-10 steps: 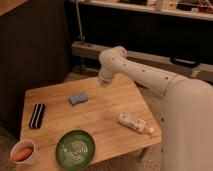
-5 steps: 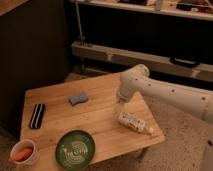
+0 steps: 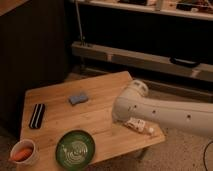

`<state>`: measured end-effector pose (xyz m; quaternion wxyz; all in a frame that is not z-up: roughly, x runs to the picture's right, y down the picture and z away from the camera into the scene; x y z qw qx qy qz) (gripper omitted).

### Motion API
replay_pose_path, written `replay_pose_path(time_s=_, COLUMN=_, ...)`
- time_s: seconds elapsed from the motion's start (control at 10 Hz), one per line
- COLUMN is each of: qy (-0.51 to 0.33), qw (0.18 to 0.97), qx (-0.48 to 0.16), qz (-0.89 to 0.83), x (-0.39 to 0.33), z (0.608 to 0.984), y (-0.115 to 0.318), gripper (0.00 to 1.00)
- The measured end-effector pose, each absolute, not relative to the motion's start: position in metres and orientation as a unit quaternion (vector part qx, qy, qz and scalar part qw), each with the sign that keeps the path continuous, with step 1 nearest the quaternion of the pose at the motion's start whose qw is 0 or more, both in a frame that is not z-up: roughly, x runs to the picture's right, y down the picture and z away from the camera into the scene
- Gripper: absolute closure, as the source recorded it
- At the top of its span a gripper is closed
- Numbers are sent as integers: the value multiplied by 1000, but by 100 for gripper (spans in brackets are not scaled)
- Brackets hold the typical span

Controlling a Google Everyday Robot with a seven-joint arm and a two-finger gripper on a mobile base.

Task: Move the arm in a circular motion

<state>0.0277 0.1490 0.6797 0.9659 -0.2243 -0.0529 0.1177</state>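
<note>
The arm (image 3: 165, 112) is a thick white tube with small dark dots. It comes in from the right edge and reaches across above the right part of the wooden table (image 3: 100, 117). Its rounded joint (image 3: 134, 92) is above the table's right side. The gripper (image 3: 119, 115) is at the arm's end, pointing down well above the tabletop, just left of a white bottle (image 3: 140, 125) lying on its side. The arm covers part of the bottle. Nothing shows in the gripper.
A blue sponge (image 3: 78, 98) lies at the table's middle back. A black flat case (image 3: 37, 115) is at the left, a green plate (image 3: 75, 149) at the front, and a white cup with an orange thing (image 3: 22, 154) at the front left corner. Dark shelving (image 3: 150, 55) stands behind.
The arm has swung from the table's back middle over to the right and toward the front. Its end has moved level to near the white bottle. The objects have not moved.
</note>
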Motion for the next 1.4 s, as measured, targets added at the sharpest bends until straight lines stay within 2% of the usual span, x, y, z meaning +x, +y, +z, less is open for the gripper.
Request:
replay_pose_path(time_s=0.3, qy=-95, qw=973, qx=-206, qz=30, x=-58, z=633, y=158, gripper=20)
replay_pose_path(time_s=0.8, qy=-172, qw=963, qx=-175, qz=-113, x=-192, z=605, y=128, gripper=20)
replay_pose_path(time_s=1.1, qy=-187, qw=957, qx=-162, qz=-153, x=-253, z=624, y=84, gripper=20)
replay_pose_path(time_s=1.4, qy=-180, qw=958, qx=-162, qz=-155, x=-277, z=664, y=25, gripper=20)
